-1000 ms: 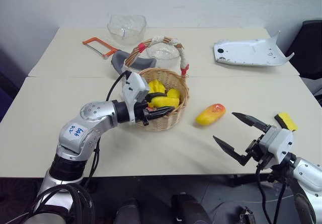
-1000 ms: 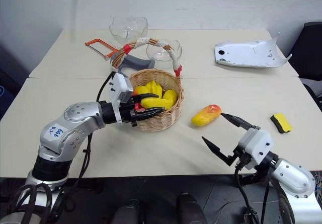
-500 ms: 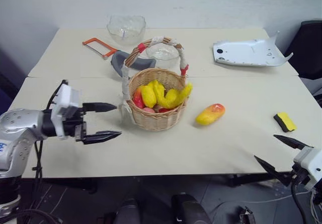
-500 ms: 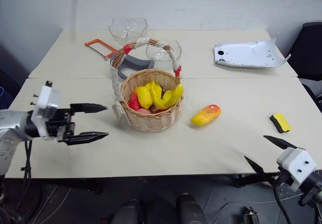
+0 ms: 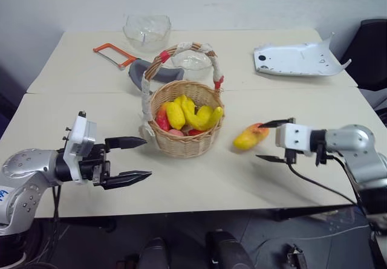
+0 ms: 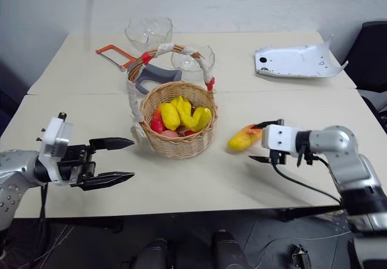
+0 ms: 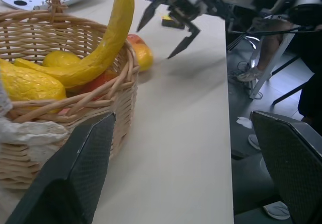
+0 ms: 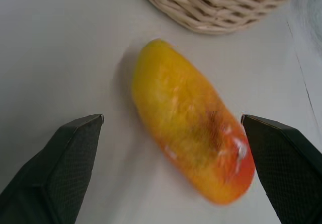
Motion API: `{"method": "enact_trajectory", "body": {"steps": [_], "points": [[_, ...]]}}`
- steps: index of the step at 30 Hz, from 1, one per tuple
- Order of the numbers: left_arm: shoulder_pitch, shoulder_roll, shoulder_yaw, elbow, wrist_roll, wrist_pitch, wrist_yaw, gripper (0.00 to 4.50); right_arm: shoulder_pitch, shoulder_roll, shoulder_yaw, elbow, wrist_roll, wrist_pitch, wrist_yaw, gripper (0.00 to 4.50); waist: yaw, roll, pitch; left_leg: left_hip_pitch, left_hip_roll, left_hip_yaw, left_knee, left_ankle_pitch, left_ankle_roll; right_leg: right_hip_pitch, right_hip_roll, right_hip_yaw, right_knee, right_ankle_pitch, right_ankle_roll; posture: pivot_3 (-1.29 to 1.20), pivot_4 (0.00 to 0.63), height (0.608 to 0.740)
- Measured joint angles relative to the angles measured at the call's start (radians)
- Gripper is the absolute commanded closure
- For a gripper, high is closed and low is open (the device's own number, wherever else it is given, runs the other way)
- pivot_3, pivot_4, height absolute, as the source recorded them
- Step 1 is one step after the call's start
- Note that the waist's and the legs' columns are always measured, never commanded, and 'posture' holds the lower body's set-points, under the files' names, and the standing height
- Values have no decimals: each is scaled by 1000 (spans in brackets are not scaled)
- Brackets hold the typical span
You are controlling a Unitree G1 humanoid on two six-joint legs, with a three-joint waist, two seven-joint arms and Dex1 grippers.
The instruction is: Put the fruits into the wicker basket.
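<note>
The wicker basket [image 5: 184, 137] stands mid-table with its arched white-and-red handle up. Inside it lie a curved yellow banana [image 5: 205, 115] and small yellow and red fruits [image 5: 168, 115]. To the basket's right, an orange-yellow mango [image 5: 250, 136] with a red blush lies on the table. My right gripper [image 5: 260, 141] is open, its fingertips flanking the mango's red end without touching; in the right wrist view the mango [image 8: 193, 138] lies between the fingers [image 8: 55, 173]. Left of the basket my left gripper [image 5: 147, 157] hangs open and empty, pointing at it.
Two clear glass bowls [image 5: 147, 30] [image 5: 192, 63], an orange hacksaw [image 5: 112, 54] and a grey object [image 5: 142, 72] lie behind the basket. A white plastic shell [image 5: 299, 57] sits at the back right. A black chair [image 5: 372, 45] stands past the table's right edge.
My left gripper drew back out of the basket to the left and opened, leaving the banana inside. My right gripper swung in from the front right edge up to the mango.
</note>
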Motion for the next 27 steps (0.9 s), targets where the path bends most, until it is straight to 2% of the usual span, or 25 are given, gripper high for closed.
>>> {"method": "enact_trajectory", "body": {"steps": [4,8,9,11,14,17,18,20,21,23,25,27], "points": [[2,8,48,-16,-50,30,23,26,-181,57,90,244,-103,-76,16,0,-5,-1,0,0,0,2,1,2,-4,0,-1,0,0,0,0,0,150,740],[29,21,89,-34,-75,40,30,0,-284,115,149,424,-174,-120,7,888,-17,-1,0,2,1,2,1,2,-4,0,-1,1,1,0,0,0,150,740],[46,21,92,-46,-76,40,31,0,-301,127,154,453,-186,-124,-5,1319,-22,-1,0,2,1,2,1,3,-5,1,-1,1,1,0,0,0,150,740],[72,21,93,-68,-75,38,31,0,-304,131,153,470,-183,-125,-4,1837,-26,-1,0,2,1,1,2,3,-5,1,-1,1,2,0,0,0,150,740],[96,21,99,-65,-51,17,46,0,-290,128,142,452,-141,-119,68,1937,-26,-1,0,2,1,0,1,3,-5,2,-1,0,2,0,0,0,150,740],[156,20,153,-65,-44,0,51,0,-193,100,112,319,-1,-82,223,1937,-26,-1,1,2,1,-1,-1,3,-5,2,-1,0,1,0,0,0,150,740],[198,20,166,-73,-37,-12,38,0,-119,65,100,197,96,-9,295,1937,-24,0,1,1,2,-2,-2,3,-5,1,-2,-1,1,0,0,0,150,740],[246,16,171,-72,-22,-24,26,0,-9,2,73,-5,256,178,337,1937,-22,1,1,1,6,-3,-2,1,-6,1,-2,-1,2,-1,2,0,150,740],[233,8,177,-63,-20,-33,38,0,27,-34,61,-136,359,340,335,1937,-20,1,2,0,6,-3,-1,1,-5,1,-2,-1,2,-1,1,0,150,740],[174,-4,210,-47,-23,-49,77,0,8,-42,30,-340,529,578,304,1937,-24,0,2,1,6,-4,-1,-1,-1,1,-2,-2,3,-1,1,0,150,740],[148,-4,236,-30,-30,-56,97,0,-63,40,-3,-472,658,739,205,1937,-39,-1,1,5,6,-3,-2,-1,-2,4,1,0,4,2,-2,0,150,740],[162,-14,243,-28,-38,-53,108,0,-120,176,3,-540,683,833,49,1937,-47,-2,1,11,5,-4,-4,-1,-4,7,1,-1,5,0,-5,0,150,740]]}}
